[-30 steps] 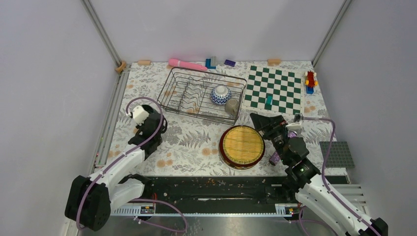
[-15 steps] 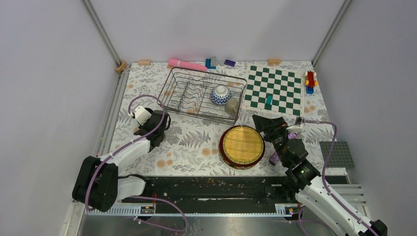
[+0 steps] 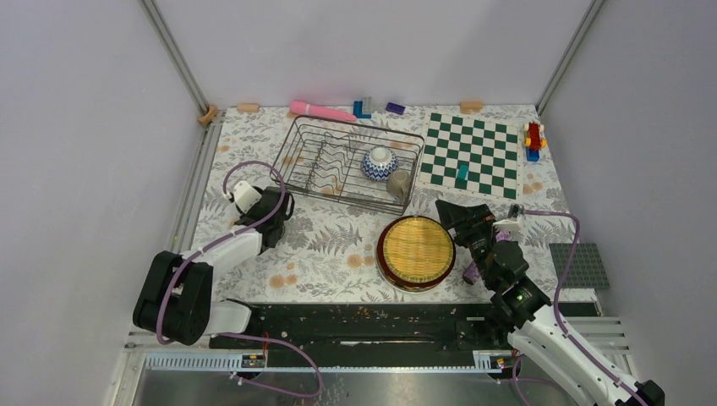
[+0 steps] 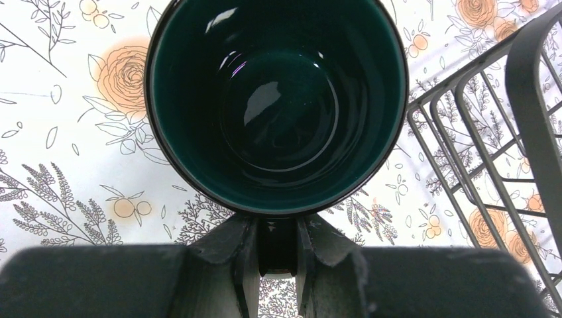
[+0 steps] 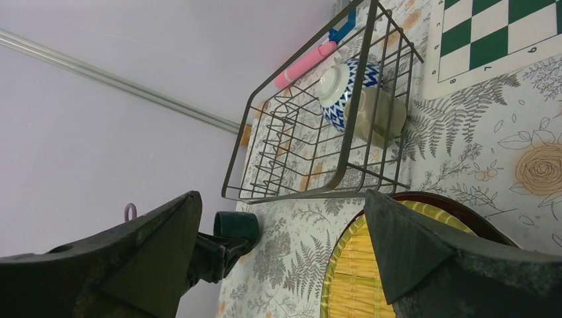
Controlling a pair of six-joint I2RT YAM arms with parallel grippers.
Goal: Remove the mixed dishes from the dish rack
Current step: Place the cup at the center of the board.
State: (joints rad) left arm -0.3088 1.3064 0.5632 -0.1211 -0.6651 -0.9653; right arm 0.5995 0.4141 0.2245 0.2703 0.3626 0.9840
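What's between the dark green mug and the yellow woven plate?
Nothing: just bare flowery tablecloth from the mug to the plate, as the top view shows.

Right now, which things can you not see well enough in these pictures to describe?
- Handle of the dark green mug: left wrist view, mostly covered by the left gripper fingers; whether the mug is set down is unclear.
- Anything under the yellow woven-look plate: top view, covered by it; only a dark red rim shows.
- The purple cylinder: top view, mostly behind the right arm.
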